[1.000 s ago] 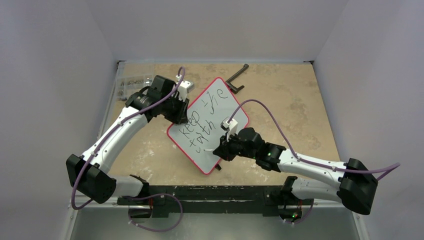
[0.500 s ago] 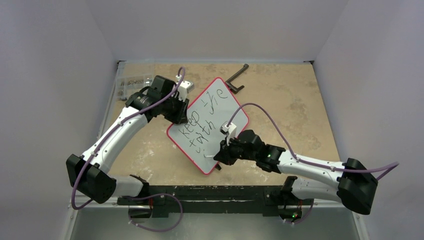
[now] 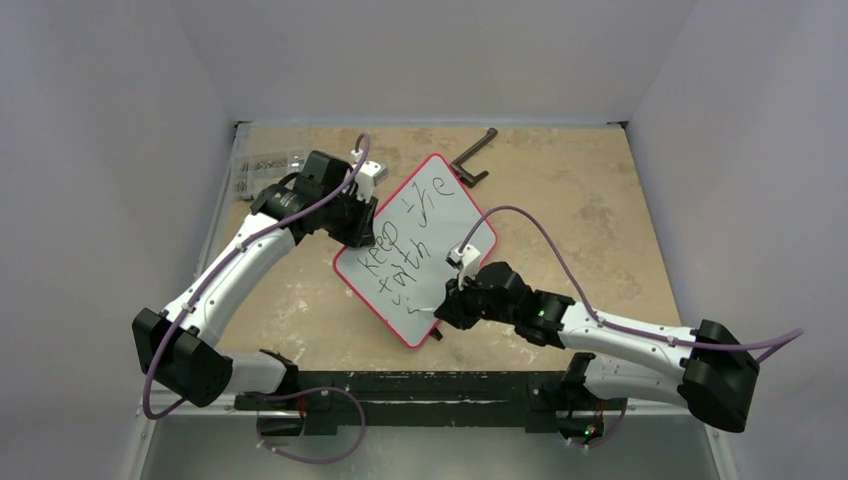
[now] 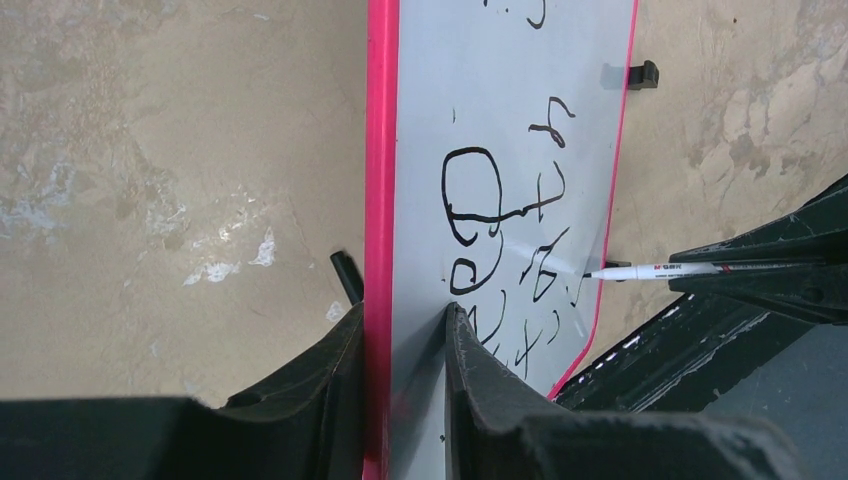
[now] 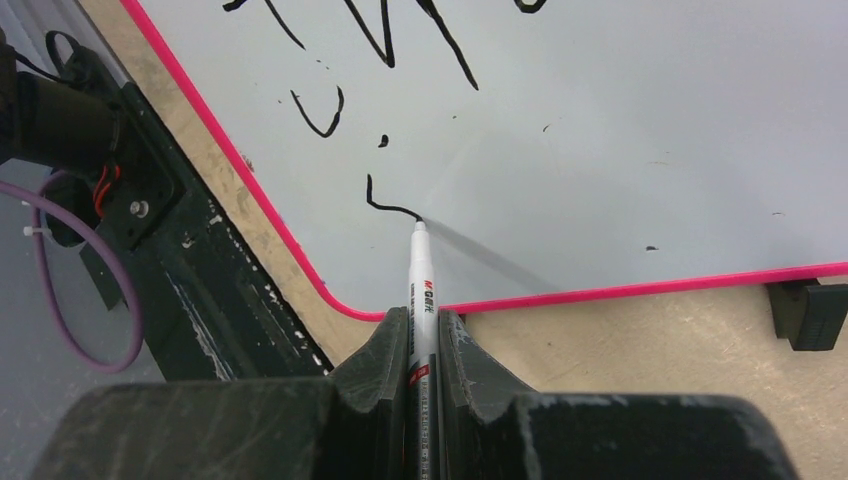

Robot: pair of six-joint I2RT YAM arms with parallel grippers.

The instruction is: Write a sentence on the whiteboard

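Board (image 3: 415, 250) lay in the middle of the surface (image 3: 570, 200), turned diagonally, one corner pointing far, one toward the arm bases. Left hand (image 3: 360, 222) was at its left edge. The wrist view showed the two fingers (image 4: 340, 350) set narrow, one on each face, pinching the board between them. Right hand (image 3: 448, 304) sat over the board's near-right edge, close to the near corner, clamped tight on a marker (image 5: 420, 280) that stuck out between its fingers (image 5: 375, 360). Marker tip touched the board just inside the red edge, at the end of a short hooked stroke. Sentence (image 3: 405, 240) ran in black: "keep the" on the line nearest the left hand, "faith" under it, then a few small marks of a third line by the marker tip. Writing lay between the two hands, left hand on its far-left side, right hand on its near-right side. A black foot (image 5: 805, 312) showed under the board's edge. Black L-shaped bracket (image 3: 475, 157) lay just past the far corner, and a clear plastic box of small parts (image 3: 265, 162) at far left.
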